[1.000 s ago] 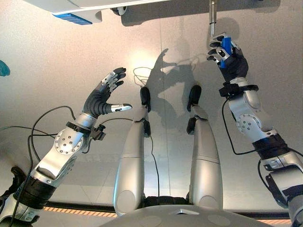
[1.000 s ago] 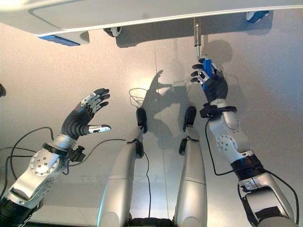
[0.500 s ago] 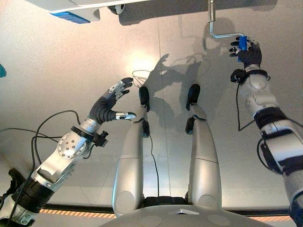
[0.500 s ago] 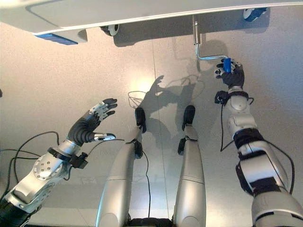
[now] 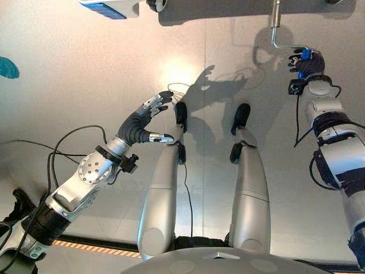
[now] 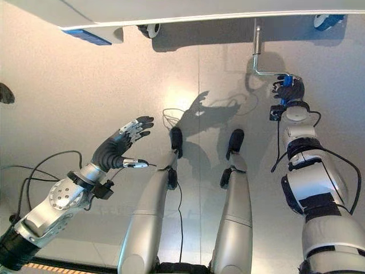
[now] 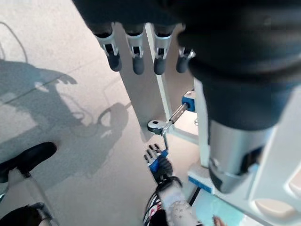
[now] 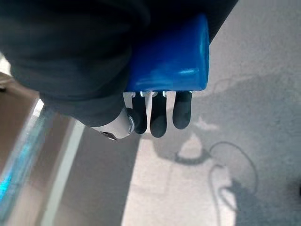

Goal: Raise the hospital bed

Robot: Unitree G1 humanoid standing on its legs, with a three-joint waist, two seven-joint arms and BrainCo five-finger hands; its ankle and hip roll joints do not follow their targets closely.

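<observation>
The hospital bed spans the far edge, with its metal crank hanging below the frame. The right hand is curled around the crank's blue grip. The left hand hovers over the floor, fingers spread.

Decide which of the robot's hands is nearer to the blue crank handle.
Right. The right hand is curled round the blue crank handle; the left hand hangs open over the floor, far off to the robot's left.
</observation>
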